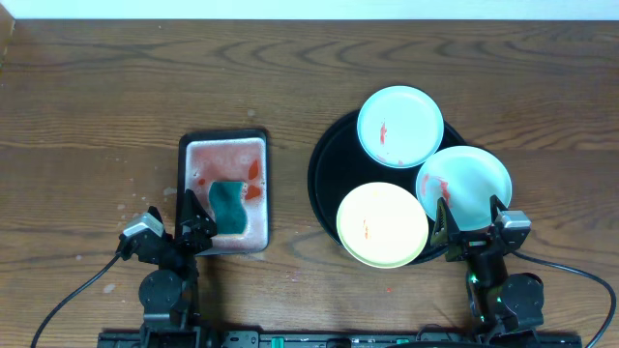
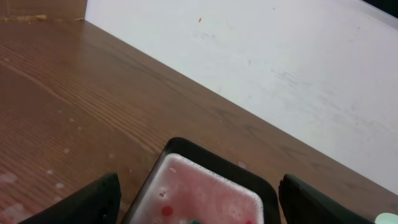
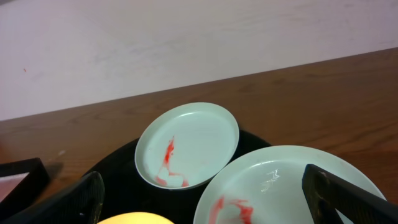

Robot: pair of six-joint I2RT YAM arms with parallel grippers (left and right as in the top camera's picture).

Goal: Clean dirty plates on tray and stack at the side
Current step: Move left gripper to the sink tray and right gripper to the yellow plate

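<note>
Overhead: three smeared plates sit on the black tray, far right. The left gripper and right gripper gape wide, empty. Best to pinch the green sponge in the basin squarely, bracing the near mint plate by its rim.

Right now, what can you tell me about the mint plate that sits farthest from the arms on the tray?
The far mint plate is small, round and shallow, pale mint-white with a smooth, glossy look, like plastic or glazed ceramic. It lies face up at the far edge of the black tray, and its rim reaches past the tray's rim. A red sauce smear streaks its inner surface left of centre. Its near right rim meets the second mint plate. I cannot tell whether the two touch.
</note>
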